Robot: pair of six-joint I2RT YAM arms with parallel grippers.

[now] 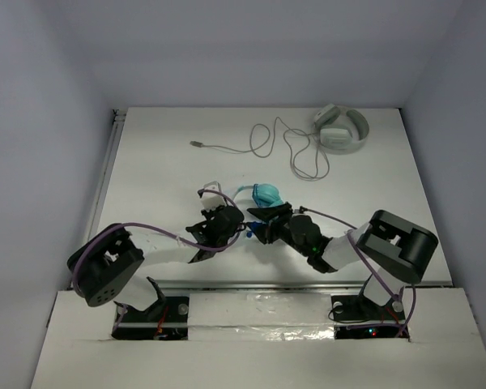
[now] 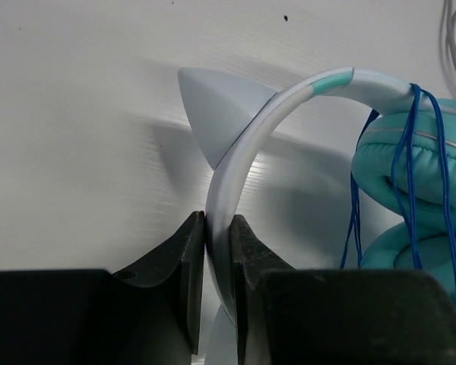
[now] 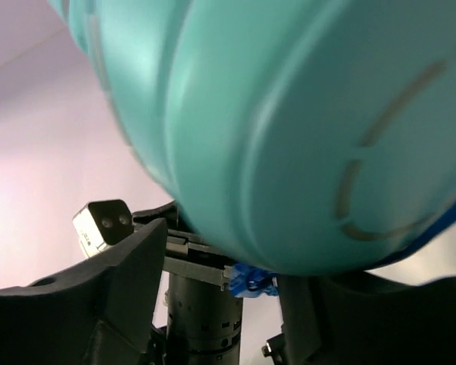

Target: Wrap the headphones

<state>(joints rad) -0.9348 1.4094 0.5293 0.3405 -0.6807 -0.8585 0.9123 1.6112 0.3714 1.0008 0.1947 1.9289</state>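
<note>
Left gripper [image 2: 219, 228] is clamped tight on the white headband [image 2: 239, 163] of the headphones [image 1: 266, 194]. My left wrist view shows it plainly, the band rising from between the fingers [image 2: 178, 266], teal cups [image 2: 410, 182] just to their right with the blue cable [image 2: 413, 144] draped over them. Overhead I see both arms reaching low over the table [image 1: 162, 178], wrists nearly meeting. Right gripper [image 3: 224, 262] stands wide, a teal cup looming just above its spread fingers; whether they touch it I cannot tell.
</note>
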